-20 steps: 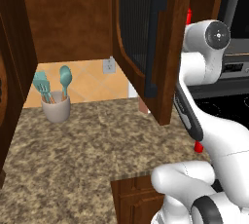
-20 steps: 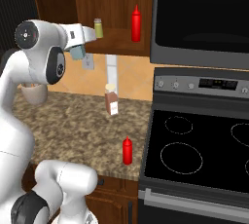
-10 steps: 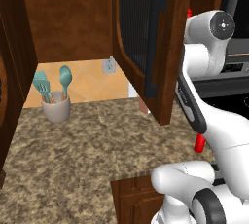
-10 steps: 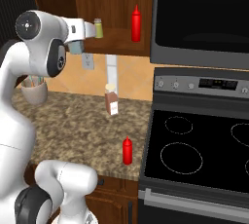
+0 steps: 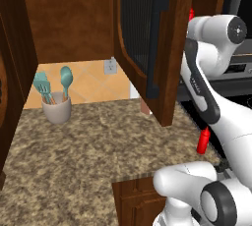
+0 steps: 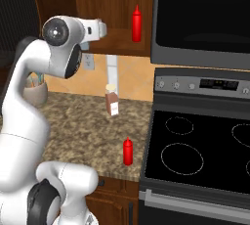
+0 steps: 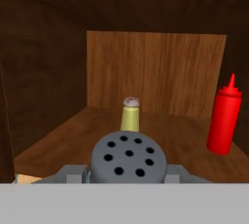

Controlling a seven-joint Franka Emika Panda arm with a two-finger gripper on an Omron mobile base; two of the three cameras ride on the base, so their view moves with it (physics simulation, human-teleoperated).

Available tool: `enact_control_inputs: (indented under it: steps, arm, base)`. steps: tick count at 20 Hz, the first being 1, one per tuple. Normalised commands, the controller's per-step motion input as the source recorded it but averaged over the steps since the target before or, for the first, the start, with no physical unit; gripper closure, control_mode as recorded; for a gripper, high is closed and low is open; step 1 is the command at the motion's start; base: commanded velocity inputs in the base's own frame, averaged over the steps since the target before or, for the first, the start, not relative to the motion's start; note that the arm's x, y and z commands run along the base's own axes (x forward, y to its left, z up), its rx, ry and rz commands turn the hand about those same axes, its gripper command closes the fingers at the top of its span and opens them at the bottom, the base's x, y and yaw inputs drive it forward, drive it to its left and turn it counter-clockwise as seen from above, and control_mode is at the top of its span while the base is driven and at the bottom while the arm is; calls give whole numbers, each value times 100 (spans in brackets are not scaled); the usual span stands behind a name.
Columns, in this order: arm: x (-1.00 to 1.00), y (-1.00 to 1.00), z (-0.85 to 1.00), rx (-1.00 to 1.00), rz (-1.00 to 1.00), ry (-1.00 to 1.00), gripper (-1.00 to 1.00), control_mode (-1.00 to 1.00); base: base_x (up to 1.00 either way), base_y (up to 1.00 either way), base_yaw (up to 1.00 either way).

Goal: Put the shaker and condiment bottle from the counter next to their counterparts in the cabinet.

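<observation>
Tool (image 7: 129, 177) pinching the shaker (image 7: 129, 158) is advancing from a second ago into the cabinet (image 7: 155, 67), nearing the yellow shaker (image 7: 130, 116) at frame centre.

A pale round crock (image 5: 57, 109) stands by the back wall and holds a teal spoon and slotted spatula. A white wall socket (image 5: 111, 66) sits on the orange tile wall behind it. A small brown bottle with a pale cap (image 6: 112, 102) stands near the black stove top (image 6: 200, 151). A big dark oven box (image 6: 202, 16) hangs above the stove.
</observation>
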Motion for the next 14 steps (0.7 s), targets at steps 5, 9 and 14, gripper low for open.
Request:
enact_control_inputs:
  steps: [5,9,14]
  arm:
    - [19,0,1,0,0,-11,100,-100]
    - [30,0,7,0,0,-9,100,-100]
    - [43,0,12,0,0,-1,100,-100]
  base:
    - [0,0,0]
    - [0,0,0]
    - [0,0,0]
